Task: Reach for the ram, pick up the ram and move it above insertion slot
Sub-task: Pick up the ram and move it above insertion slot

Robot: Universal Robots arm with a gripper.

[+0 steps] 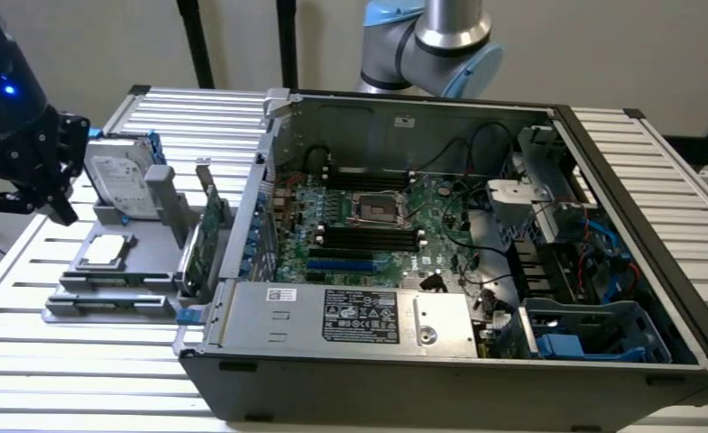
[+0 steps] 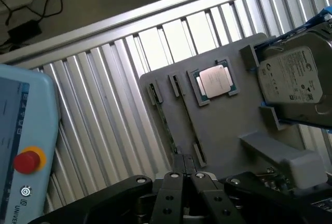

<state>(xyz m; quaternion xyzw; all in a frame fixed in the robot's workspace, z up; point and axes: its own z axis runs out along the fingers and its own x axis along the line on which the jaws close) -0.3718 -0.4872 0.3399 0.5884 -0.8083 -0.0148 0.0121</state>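
Looking at the gripper (image 2: 185, 175) first, I see its two black fingers (image 2: 173, 193) shut tight together, and nothing is held between them. In the exterior view it hangs in the upper left of the frame, up in the air over one end of a grey tray (image 1: 149, 271).

The ram (image 2: 166, 125) is on that tray. It stands on its thin edge in a holder, so it looks like a long dark line. In the wrist view one end of it is close to the finger tips.

Near the ram a square silver chip (image 2: 218, 80) lies flat in its own little frame. Past the chip a hard drive (image 2: 290, 73) leans up at the tray's end.

A green card (image 1: 213, 225) with a metal strip stands on the side of the tray next to the big open computer (image 1: 450, 388). The computer fills the middle and right of the exterior view.

The tray and computer sit on a table (image 1: 77, 361) of silver slats. A light blue box (image 2: 21, 130) with a red button (image 2: 27, 161) is beside the slats.
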